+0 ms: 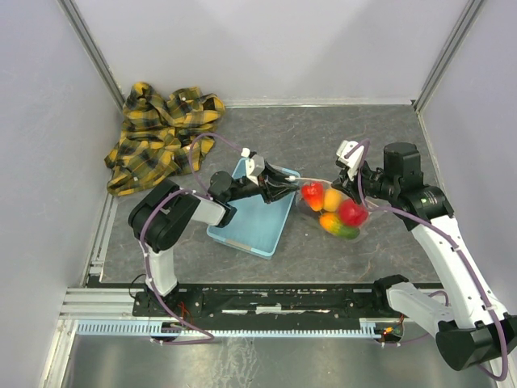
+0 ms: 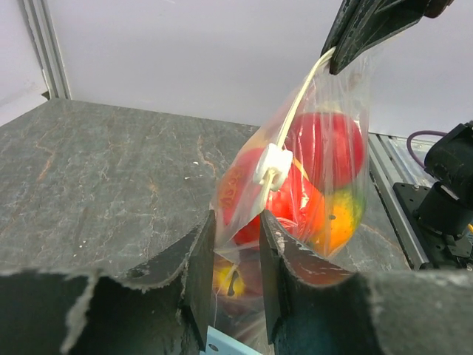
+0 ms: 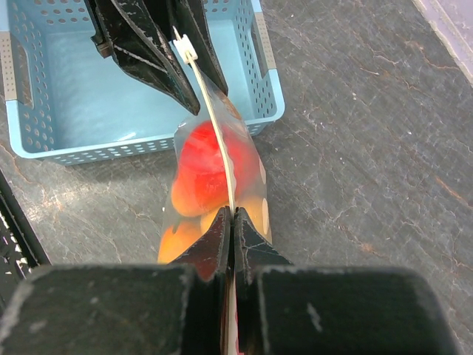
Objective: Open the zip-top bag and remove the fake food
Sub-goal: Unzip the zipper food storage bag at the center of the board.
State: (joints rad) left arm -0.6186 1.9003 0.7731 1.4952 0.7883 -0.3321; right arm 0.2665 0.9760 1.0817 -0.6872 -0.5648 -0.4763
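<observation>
Status: zip-top bag (image 1: pixel 327 202) hangs between 2 end effectors over desk (image 1: pixel 339 137), beside blue basket (image 1: pixel 246 226). Zip end by slider (image 2: pixel 272 166) between left end effector's closing jaws, opposite end clamped in right end effector (image 3: pixel 232 214); fake food (image 1: pixel 353 212) inside.

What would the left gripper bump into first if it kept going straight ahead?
The zip-top bag: its plastic sits between the left gripper's jaws, with the fake food right ahead. Past the bag, the right gripper holds the zip strip, though how far is unclear.
</observation>
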